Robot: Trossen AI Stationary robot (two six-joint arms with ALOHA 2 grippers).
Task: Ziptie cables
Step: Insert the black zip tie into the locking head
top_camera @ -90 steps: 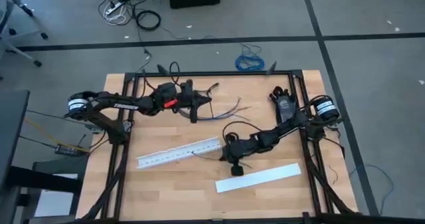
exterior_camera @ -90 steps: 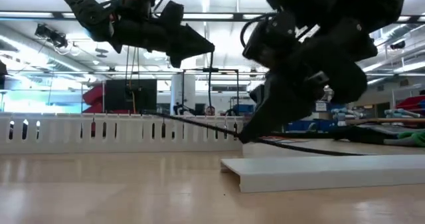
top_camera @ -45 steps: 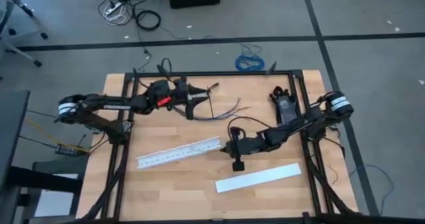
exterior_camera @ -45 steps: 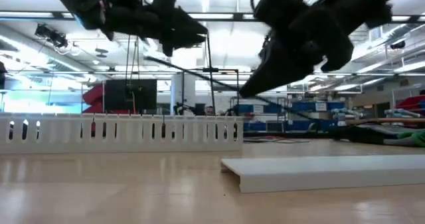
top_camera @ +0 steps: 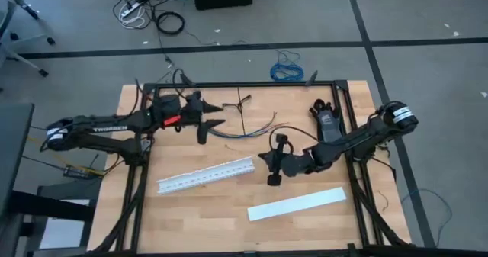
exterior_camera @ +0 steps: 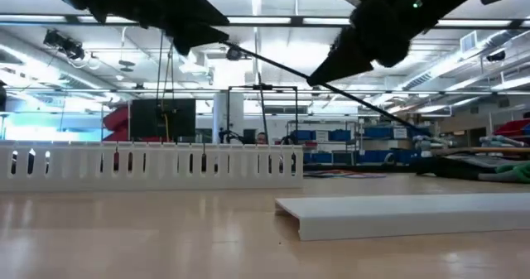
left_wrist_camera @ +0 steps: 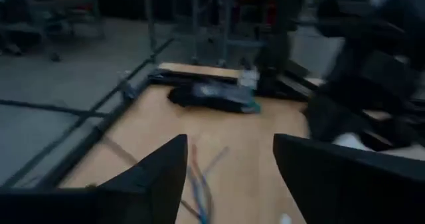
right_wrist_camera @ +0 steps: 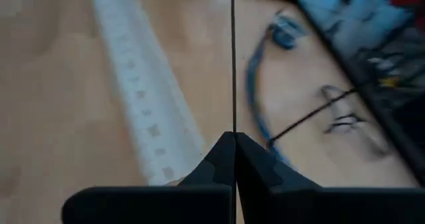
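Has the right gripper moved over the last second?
Yes. The right gripper, shut on a thin black strand, has shifted right and away from the end of the slotted strip, and risen in the low view.

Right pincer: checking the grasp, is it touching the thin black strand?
Touching: the right wrist view shows the right pincer shut on the thin black strand emerging between its tips.

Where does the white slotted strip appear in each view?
High view: white slotted strip lies mid-table.
Low view: strip stands across the left half.
Left wrist view: absent.
Right wrist view: strip beyond the right hand, shut on a thin dark strand.
Shared landmark: wooden table.
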